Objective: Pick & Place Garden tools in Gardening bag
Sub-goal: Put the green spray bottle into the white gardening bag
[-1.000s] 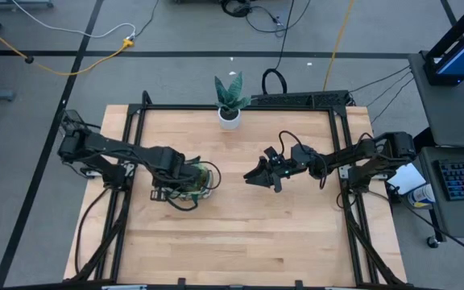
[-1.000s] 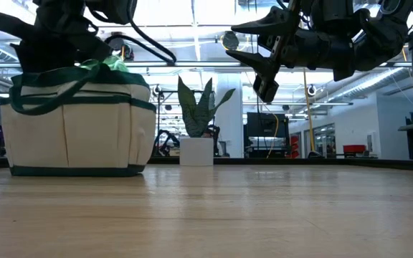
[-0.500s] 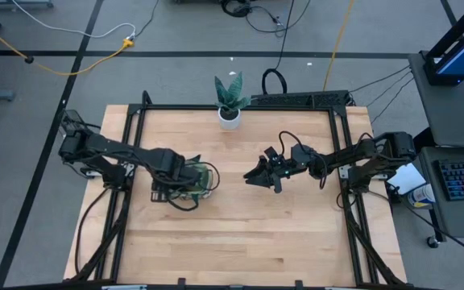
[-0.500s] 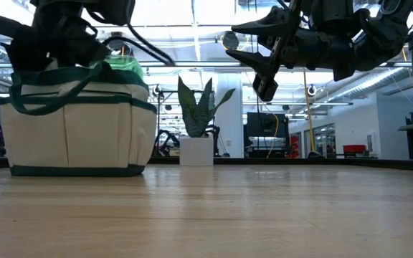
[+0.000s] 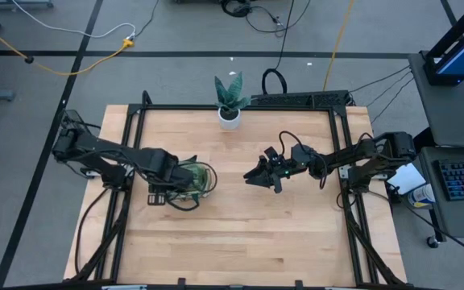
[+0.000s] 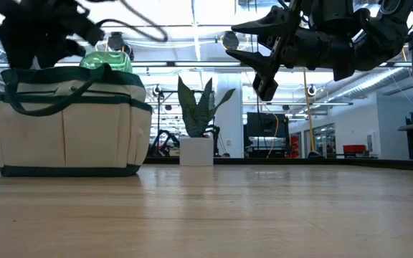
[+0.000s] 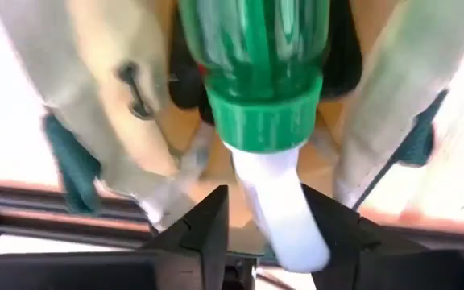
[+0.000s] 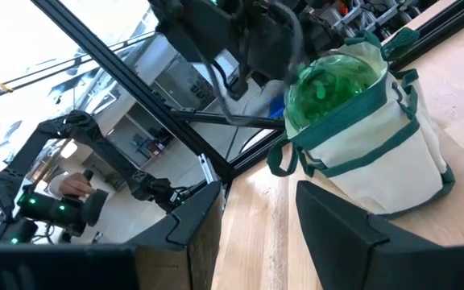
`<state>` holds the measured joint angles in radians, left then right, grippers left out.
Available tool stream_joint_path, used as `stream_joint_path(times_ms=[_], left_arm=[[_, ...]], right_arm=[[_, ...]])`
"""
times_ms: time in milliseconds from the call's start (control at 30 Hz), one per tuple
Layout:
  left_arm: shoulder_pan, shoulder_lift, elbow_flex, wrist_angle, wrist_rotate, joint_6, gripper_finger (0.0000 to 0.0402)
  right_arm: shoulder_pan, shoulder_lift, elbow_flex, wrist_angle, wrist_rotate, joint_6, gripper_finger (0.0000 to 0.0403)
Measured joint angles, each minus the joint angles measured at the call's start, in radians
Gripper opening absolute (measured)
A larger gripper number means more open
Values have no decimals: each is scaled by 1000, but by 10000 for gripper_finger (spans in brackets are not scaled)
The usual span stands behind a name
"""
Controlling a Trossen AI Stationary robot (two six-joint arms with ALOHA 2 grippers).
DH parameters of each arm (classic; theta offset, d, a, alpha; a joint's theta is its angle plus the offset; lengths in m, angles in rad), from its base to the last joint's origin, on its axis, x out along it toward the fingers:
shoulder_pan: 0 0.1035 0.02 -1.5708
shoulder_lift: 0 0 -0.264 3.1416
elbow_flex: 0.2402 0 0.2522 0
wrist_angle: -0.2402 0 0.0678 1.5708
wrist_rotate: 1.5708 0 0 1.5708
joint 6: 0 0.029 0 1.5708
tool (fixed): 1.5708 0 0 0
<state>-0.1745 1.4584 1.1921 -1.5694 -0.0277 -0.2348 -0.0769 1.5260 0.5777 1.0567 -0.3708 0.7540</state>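
High view: the cream canvas tote with dark green trim (image 5: 185, 182) sits left of centre on the pale wood surface (image 5: 240, 242); the left claw (image 5: 161, 179) hangs over its outer side, fingers hard to read here. The right claw (image 5: 258, 174) floats mid-surface, well apart, open boards all round it.
Low view: a green translucent bottle (image 6: 108, 57) pokes above the tote's rim; the right claw's fingers stand apart, high off the boards.
Left wrist view: straight down into the tote, the bottle's ribbed green collar and white neck lie between the two dark fingers (image 7: 204, 234), spread apart, not gripping.
Right wrist view: tote seen side-on, near the surface's edge rail.
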Motion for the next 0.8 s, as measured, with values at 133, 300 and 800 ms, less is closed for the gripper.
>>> stream_joint_path(times_ms=[133, 300, 800], left_arm=[[1, -29, 34, -4, -7, -22, 132], [1, -45, 79, -1, -8, -39, 138], [2, -47, 183, 69, -211, -7, 145]], right_arm=[[0, 0, 0, -4, 1, 0, 155], [0, 0, 0, -4, 1, 0, 155], [0, 0, 0, -11, 1, -8, 155]])
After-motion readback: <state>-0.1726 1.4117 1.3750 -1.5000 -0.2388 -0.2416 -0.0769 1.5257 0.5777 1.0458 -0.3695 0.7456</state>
